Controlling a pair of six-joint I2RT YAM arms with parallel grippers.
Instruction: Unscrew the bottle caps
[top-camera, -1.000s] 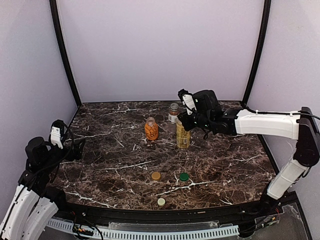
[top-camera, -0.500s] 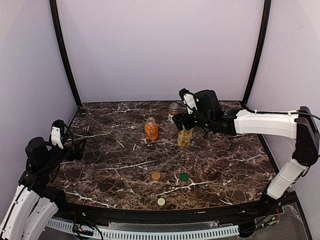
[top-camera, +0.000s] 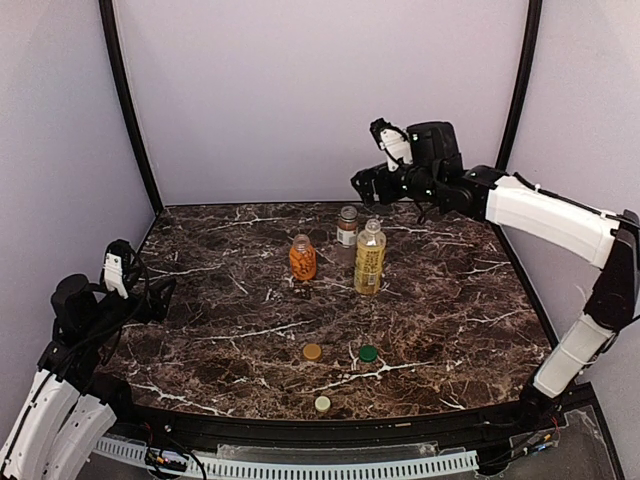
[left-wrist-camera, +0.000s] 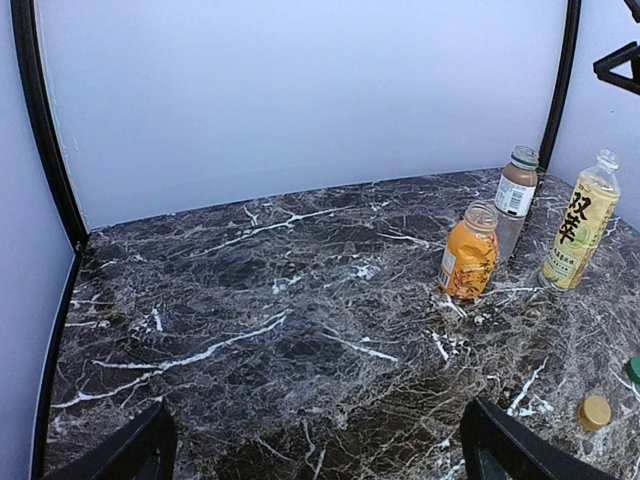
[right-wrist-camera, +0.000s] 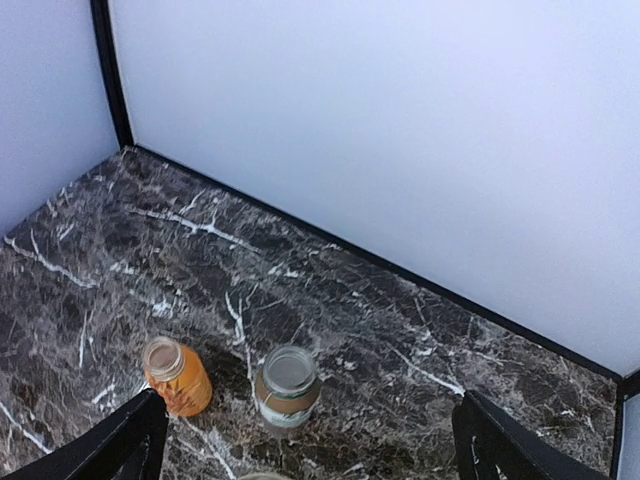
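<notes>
walls (top-camera: 320, 100): plain lilac | posts (top-camera: 128, 110): black | table (top-camera: 250, 300): dark veined marble

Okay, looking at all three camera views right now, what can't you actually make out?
1. The yellow-labelled bottle: in the right wrist view, the bottom edge cuts off all but a sliver of its top.
2. The green cap: in the left wrist view, the right edge cuts most of it off.
3. The whitish cap: it falls outside both wrist views.
4. The brown bottle: its label print is too small to read in any view.
</notes>
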